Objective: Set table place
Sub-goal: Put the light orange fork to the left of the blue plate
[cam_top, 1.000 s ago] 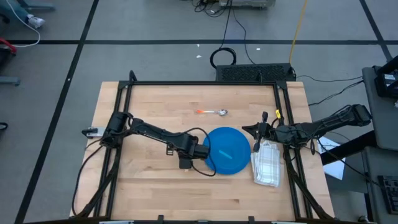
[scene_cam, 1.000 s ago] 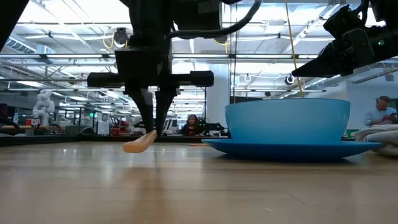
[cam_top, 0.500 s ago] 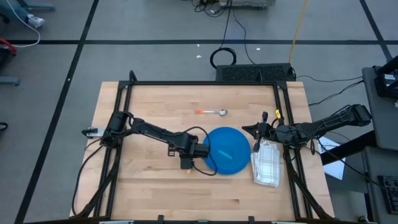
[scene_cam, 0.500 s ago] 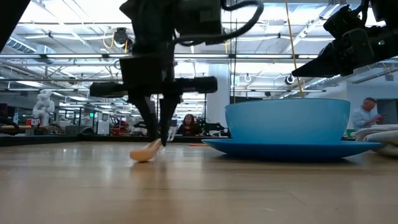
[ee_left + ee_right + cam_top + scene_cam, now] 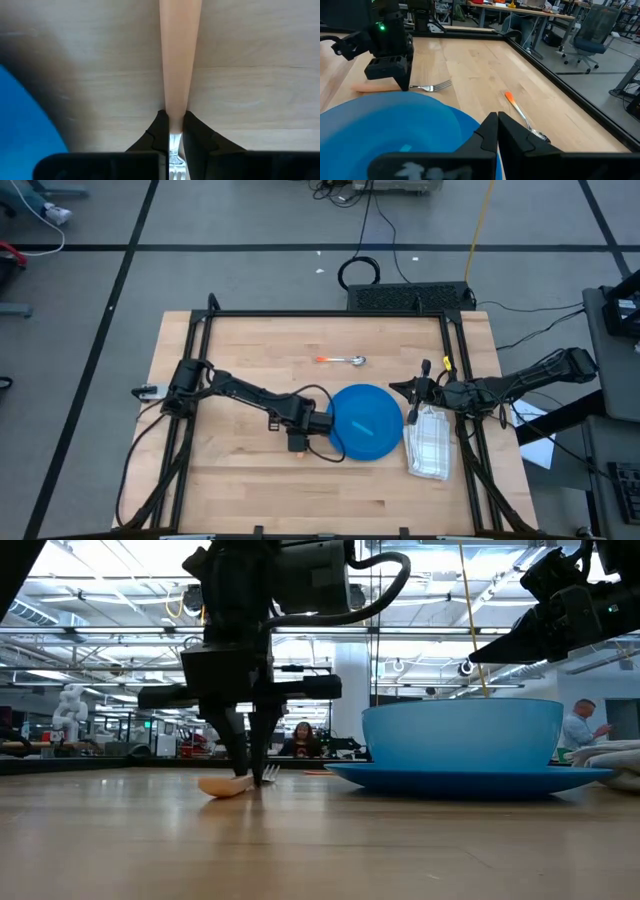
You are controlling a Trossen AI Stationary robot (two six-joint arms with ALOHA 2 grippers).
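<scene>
My left gripper [image 5: 298, 438] stands left of the blue plate [image 5: 365, 442] and is shut on a fork with a peach handle [image 5: 225, 785]. The fork's tines [image 5: 268, 775] point toward the back of the table. A blue bowl [image 5: 460, 730] sits on the plate. My right gripper [image 5: 405, 392] is shut and empty. It hangs above the table at the plate's right rim, next to a folded checked napkin [image 5: 432, 442]. A spoon with an orange handle [image 5: 342, 360] lies on the wooden table [image 5: 240, 490] beyond the plate. My left gripper pinches the fork between its two fingers [image 5: 160, 132] where the peach handle meets the metal neck [image 5: 174, 117]. The fingers come from above, pointing down, and lie across the fork. The fork lies about level, its handle [image 5: 179, 60] resting on the table.
The black frame [image 5: 330, 313] edges the table. Bare planks lie left of my left arm and in front of the plate. In the low view, people sit at desks in the room behind [image 5: 303, 740].
My left gripper has gone down to the table with the fork. The fork's handle end was tipped down. It now lies on the wood, and the fork is about level.
</scene>
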